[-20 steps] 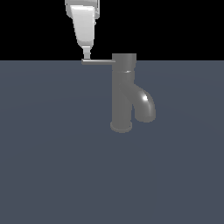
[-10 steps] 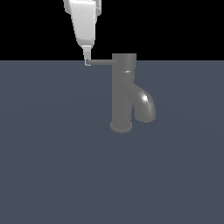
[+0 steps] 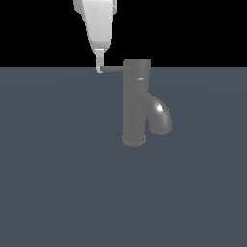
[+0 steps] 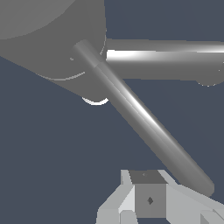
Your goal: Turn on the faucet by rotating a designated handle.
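White claw tip at the free end of the faucet's lever.

The pale white robot claw (image 3: pixel 100 67) is cut off by the upper edge of the exterior view, and its fingers overlap there, so I cannot tell how far apart they stand; the wrist view shows only a blocky fingertip (image 4: pixel 148 199) beside the lever's end. The dull grey metal faucet (image 3: pixel 135 103) stands upright on the dark blue-grey counter (image 3: pixel 58 183), its thick curved spout bending down toward the exterior view's right. The thin round grey handle (image 3: pixel 113 69) lies level, its long axis running from the top cap toward the exterior view's left, its tip meeting the claw.
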Controlling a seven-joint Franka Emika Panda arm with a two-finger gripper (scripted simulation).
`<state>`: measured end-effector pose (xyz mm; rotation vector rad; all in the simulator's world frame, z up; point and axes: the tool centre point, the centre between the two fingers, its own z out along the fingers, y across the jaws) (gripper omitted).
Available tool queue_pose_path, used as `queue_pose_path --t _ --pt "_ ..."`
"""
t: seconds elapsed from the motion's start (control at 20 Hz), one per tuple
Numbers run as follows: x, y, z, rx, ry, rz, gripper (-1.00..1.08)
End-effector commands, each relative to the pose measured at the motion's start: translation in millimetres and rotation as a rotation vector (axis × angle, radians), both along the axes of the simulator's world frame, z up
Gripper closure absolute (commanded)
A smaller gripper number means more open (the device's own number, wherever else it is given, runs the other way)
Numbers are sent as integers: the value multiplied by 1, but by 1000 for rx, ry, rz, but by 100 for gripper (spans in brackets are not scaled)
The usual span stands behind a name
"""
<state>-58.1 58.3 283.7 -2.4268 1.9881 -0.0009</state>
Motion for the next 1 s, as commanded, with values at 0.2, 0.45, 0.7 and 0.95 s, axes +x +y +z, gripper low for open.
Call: queue_pose_path --t 0.2,0.45,0.7,0.95 --pt "-14 -31 0 -2 2 -16 108" --pt "-26 -50 0 -2 2 -16 108" --pt "-37 -69 0 -2 2 -16 108" --pt "-41 -71 0 -2 2 -4 108"
